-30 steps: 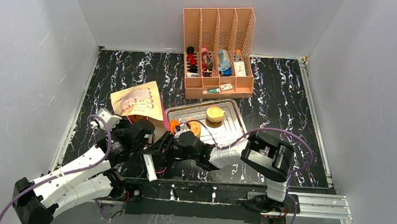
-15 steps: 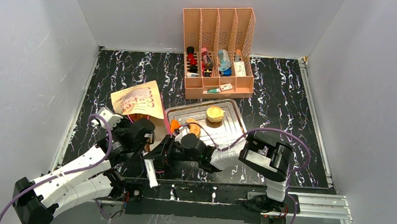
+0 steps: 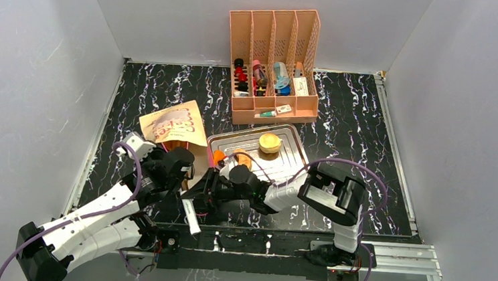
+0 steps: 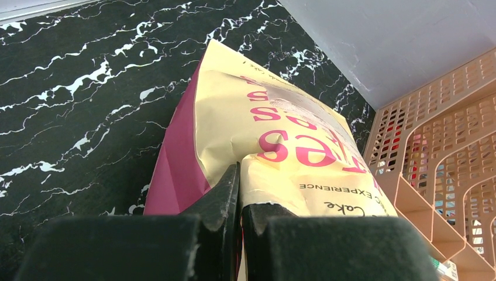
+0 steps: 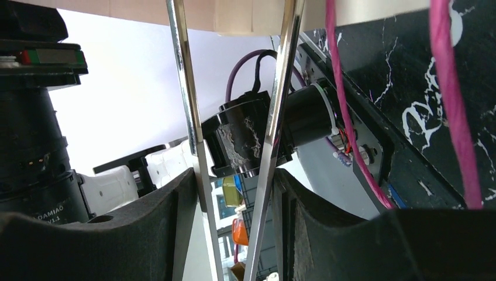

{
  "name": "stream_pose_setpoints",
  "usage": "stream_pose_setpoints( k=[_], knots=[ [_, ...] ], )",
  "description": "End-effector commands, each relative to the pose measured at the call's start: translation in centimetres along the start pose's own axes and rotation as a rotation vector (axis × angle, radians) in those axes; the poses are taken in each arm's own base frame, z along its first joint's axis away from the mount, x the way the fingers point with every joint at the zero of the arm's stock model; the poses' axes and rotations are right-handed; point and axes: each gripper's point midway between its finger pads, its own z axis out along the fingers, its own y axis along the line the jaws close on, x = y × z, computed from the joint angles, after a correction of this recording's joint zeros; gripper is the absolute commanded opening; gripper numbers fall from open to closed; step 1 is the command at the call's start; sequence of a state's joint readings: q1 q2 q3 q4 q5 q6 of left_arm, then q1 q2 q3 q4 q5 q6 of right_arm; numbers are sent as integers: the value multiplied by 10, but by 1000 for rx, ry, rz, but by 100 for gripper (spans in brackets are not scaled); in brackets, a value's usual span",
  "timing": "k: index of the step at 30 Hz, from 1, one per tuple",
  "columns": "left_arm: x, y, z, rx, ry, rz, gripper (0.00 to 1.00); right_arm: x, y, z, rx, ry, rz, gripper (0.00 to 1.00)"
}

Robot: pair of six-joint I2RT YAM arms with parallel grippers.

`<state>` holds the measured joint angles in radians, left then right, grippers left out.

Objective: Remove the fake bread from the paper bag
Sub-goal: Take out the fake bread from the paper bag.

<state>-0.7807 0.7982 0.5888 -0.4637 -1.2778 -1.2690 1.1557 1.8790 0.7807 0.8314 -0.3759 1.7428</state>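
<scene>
The paper bag [image 3: 172, 124] lies on its side at the left of the counter [image 3: 355, 122], broad printed face up. Its long axis runs from the near side toward the back wall, leaning a little left. The mouth points at the arms and the base points away. In the left wrist view the pink lettering is upside down, so its top is on the mouth side.

The paper is matte cream-tan, lightly creased, with a folded magenta side panel. Two thin pink cord handles [image 5: 342, 105] cross the right wrist view.

The left fingers [image 4: 225, 196] are closed tight, with only a hairline seam between them. The bag's front lip is pinched at their tips and lifted off the counter.

The right fingers [image 5: 175, 228] are part-way closed on a pair of tongs [image 5: 190, 117]. These are two thin, mirror-bright metal strips pressed inward by the dark, rough finger pads.

Just right of the bag sits a shallow rectangular metal tray [image 3: 292, 157] with a dull sheen. A round, tan piece of fake bread [image 3: 269, 143] rests on it. Orange pieces [image 3: 243, 160] sit at its near-left edge, partly hidden by the right arm.

Behind the tray stands a peach plastic organizer [image 3: 275, 32] with perforated dividers.
</scene>
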Motion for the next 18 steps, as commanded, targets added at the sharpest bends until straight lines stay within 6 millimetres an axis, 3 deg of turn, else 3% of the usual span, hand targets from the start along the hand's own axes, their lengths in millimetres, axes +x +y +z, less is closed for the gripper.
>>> stream_pose_setpoints(
  k=[1,13,18],
  knots=[
    [1,-5,0,13,14,-2,0,3,24,7,-78,66,-13,45],
    [5,-7,-2,28,40,-3,0,-18,18,19,-65,82,4,44],
    [7,-7,-2,30,44,-1,0,-23,13,21,-74,78,14,34]
  ],
)
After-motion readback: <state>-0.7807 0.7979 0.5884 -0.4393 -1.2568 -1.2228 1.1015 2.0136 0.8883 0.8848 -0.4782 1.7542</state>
